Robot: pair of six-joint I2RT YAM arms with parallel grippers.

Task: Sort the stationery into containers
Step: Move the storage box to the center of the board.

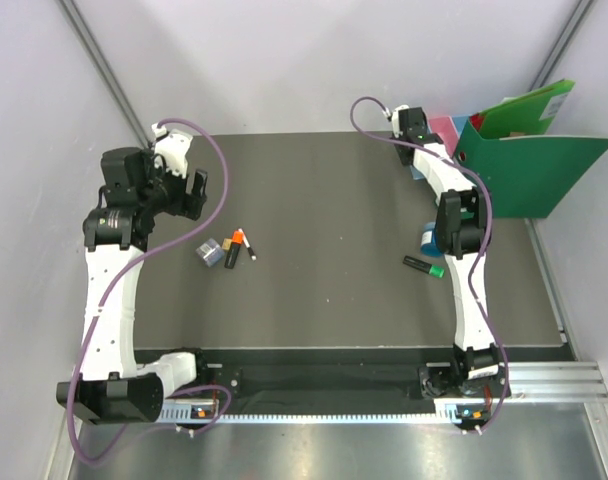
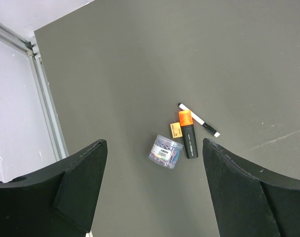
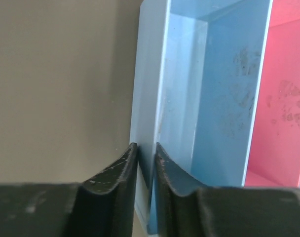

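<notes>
**Right pincer (image 3: 145, 147) nips the light blue bin (image 3: 224, 98) at the bench's (image 1: 334, 200) far right corner**
Its jaws are narrow on the bin's thin outer wall. The left pincer (image 2: 155, 142) hangs wide and empty over the orange-capped marker (image 2: 188, 138) near the left edge. A pull could tip the joined containers (image 1: 447, 127), or the wall could slip free.

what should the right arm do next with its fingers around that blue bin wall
Probably pull the light blue bin and its row nearer. The right gripper looks pinched on its outer wall, and the row sits at the far edge beside the green binder, away from the orange-capped marker.
</notes>
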